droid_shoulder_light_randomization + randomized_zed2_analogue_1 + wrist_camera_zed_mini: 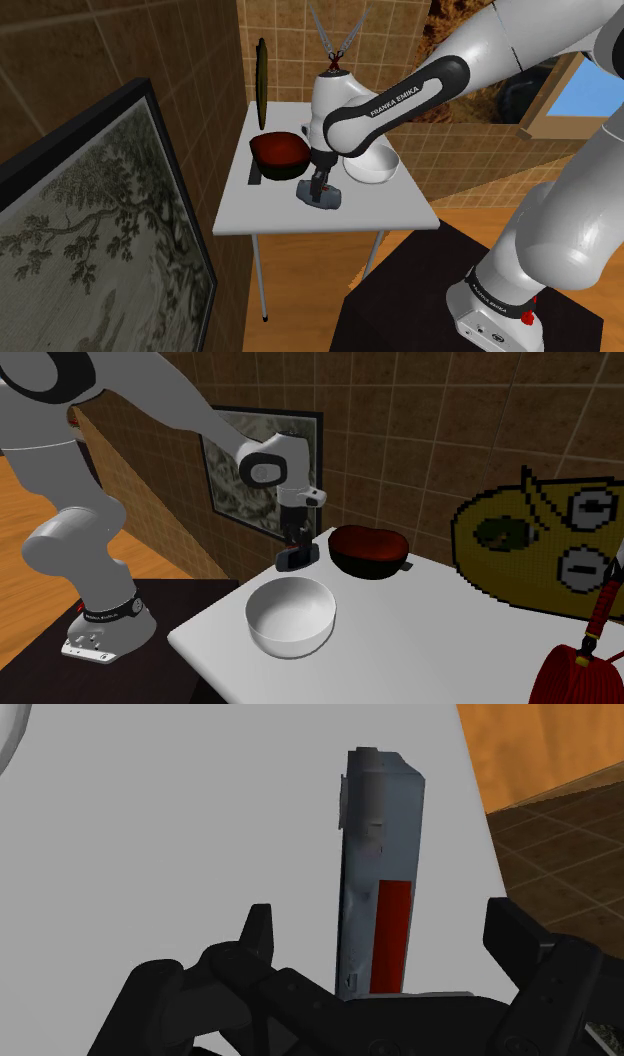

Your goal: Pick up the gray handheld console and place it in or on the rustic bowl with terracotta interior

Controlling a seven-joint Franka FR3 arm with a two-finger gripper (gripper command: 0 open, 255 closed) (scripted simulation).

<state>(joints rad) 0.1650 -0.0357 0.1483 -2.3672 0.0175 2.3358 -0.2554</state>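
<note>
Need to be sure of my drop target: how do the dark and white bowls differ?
The dark bowl is blackish outside with a reddish-brown inside; the white bowl is plain white throughout. In the shoulder view the dark bowl sits left of the gripper, the white bowl right of it. The dark bowl looks shallower, the white bowl deeper. Both stand upright and empty on the white table.

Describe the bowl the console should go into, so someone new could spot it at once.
Two bowls stand on the white table by the tiled wall. The one meant is the dark bowl toward the shoulder view's left, near the gray console. Unlike the plain white bowl, it is near black outside and reddish brown inside.
</note>
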